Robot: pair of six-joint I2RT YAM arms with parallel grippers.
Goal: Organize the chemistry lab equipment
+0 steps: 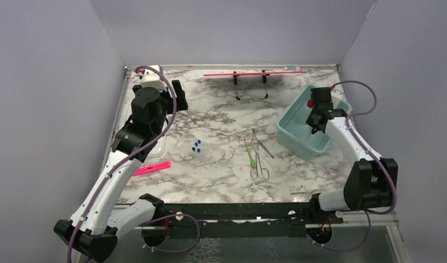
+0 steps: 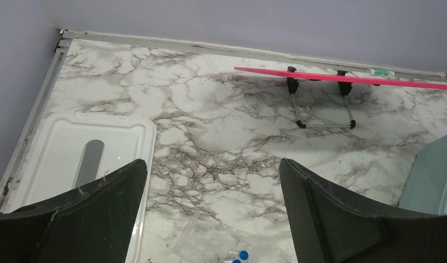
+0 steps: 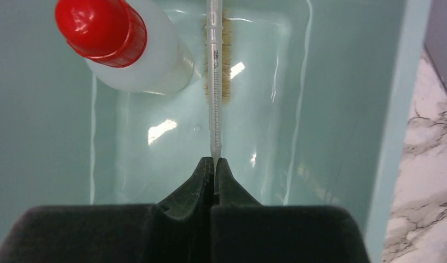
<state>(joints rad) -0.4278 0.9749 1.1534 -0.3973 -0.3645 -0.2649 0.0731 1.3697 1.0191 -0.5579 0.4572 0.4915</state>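
- Right gripper (image 3: 213,163) was fully closed, its tips pinching the near end of the thin rod (image 3: 213,82) at lower centre of the right wrist view, inside the teal bin (image 3: 342,109).
- Squeeze bottle (image 3: 139,60), red-capped, lay in the bin at upper left of that view. The bristly tan brush (image 3: 228,60) showed behind the rod at upper centre.
- Left gripper (image 2: 211,164) stood spread wide and held nothing, over the marble table (image 2: 210,109).
- Blue-capped tubes (image 1: 197,146) lay on the table at centre of the top view. To their right, the green-handled tool (image 1: 250,154) lay just beside the forceps (image 1: 259,159).
- Pink strip (image 1: 153,167) lay at lower left; the red rod on its stand (image 1: 254,73) stood along the top edge.
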